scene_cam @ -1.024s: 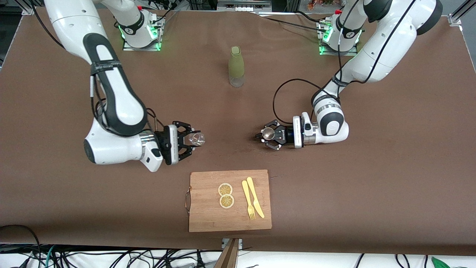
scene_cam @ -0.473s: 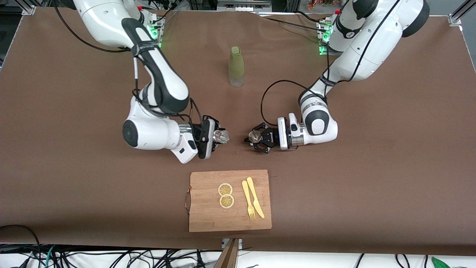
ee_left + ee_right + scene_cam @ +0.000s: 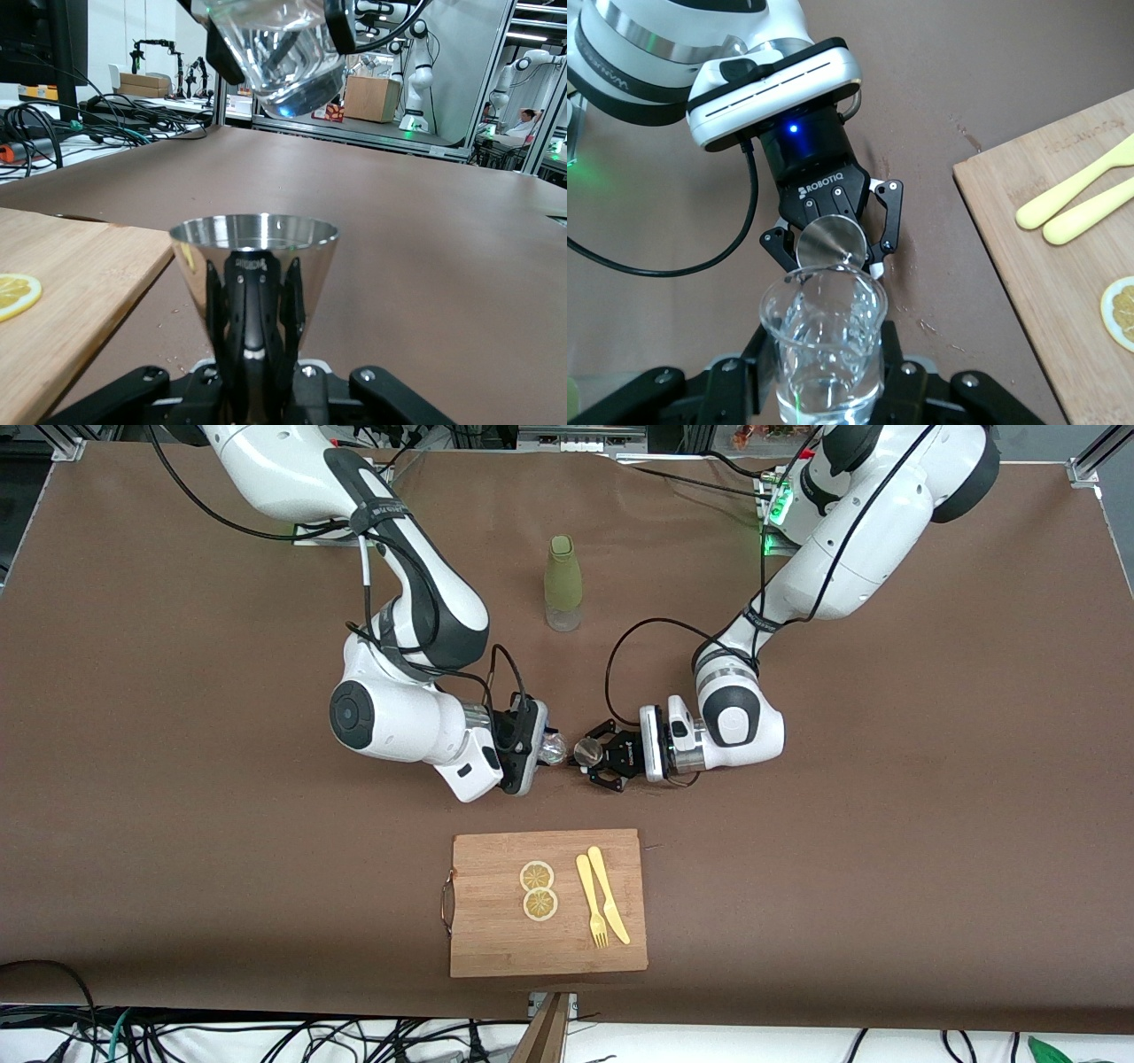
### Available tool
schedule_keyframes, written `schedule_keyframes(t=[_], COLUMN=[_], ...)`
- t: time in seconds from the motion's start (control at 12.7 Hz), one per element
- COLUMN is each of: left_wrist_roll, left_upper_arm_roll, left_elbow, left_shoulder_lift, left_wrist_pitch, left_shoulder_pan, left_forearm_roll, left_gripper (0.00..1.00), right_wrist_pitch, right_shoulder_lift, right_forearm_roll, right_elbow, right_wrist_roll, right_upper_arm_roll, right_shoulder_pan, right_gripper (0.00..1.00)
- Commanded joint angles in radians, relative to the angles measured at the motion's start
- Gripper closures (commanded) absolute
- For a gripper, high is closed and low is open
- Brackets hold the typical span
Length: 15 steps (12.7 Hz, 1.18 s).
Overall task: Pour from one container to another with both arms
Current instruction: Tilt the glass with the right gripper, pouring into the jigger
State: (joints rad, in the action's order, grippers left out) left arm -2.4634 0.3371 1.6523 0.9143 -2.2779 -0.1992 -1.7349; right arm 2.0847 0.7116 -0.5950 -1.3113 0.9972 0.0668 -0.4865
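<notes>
A robotics lab: more robot arms point(image 3: 416, 53) (on benches), aluminium framing, loose cables point(image 3: 266, 1036).

Metal cup point(image 3: 253, 257): polished, mirror-like steel.
Glass point(image 3: 824, 345): clear, glossy.
Cutting board point(image 3: 496, 930): matt wood, visible grain.
Counter point(image 3: 886, 824): matt brown covering.
Fork point(image 3: 591, 903), knife point(image 3: 609, 895): smooth yellow plastic.

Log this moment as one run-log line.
stage: pre-pour | right gripper: shut on glass, tilted over cup | left gripper: shut on steel cup, upright | bottle: untouched

glass point(image 3: 282, 49) top cut off, bottle contents unclear
</notes>
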Motion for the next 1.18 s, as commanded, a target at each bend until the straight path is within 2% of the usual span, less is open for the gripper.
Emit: schedule_keyframes(t=[0.0,0.24,0.32,0.55,1.1], left_wrist_roll=[-0.038,-0.048,-0.048,-0.048,-0.052], left_upper_arm_roll=[-0.003,-0.004,-0.004,-0.004,-0.003], left_elbow=[-0.038,-0.055,-0.062,-0.065,-0.080], left_shoulder_lift=[0.015,0.020,0.026,0.028,0.037], left_wrist_pitch=[-0.014,-0.015,-0.023,-0.034,-0.037], left_shoulder_pan=[-0.017,-0.017,-0.017,-0.017,-0.022], left_forearm_roll=[-0.032,-0.029,-0.029,-0.029,-0.029], left_gripper=[1.00,1.00,1.00,1.00,1.00], right_wrist_pitch=[0.017,0.018,0.015,0.024,0.025], right_shoulder_lift=[0.020,0.022,0.028,0.037,0.052], right_forearm_roll=[0.055,0.080,0.080,0.080,0.080], right_elbow=[0.023,0.018,0.023,0.026,0.070], right_wrist_roll=[-0.023,-0.029,-0.041,-0.081,-0.129], right_upper_arm_roll=[-0.005,-0.021,-0.066,-0.119,-0.136], right_shoulder_pan=[-0.018,-0.046,-0.076,-0.144,-0.178], right_gripper=[0.91,0.91,0.91,0.91,0.91])
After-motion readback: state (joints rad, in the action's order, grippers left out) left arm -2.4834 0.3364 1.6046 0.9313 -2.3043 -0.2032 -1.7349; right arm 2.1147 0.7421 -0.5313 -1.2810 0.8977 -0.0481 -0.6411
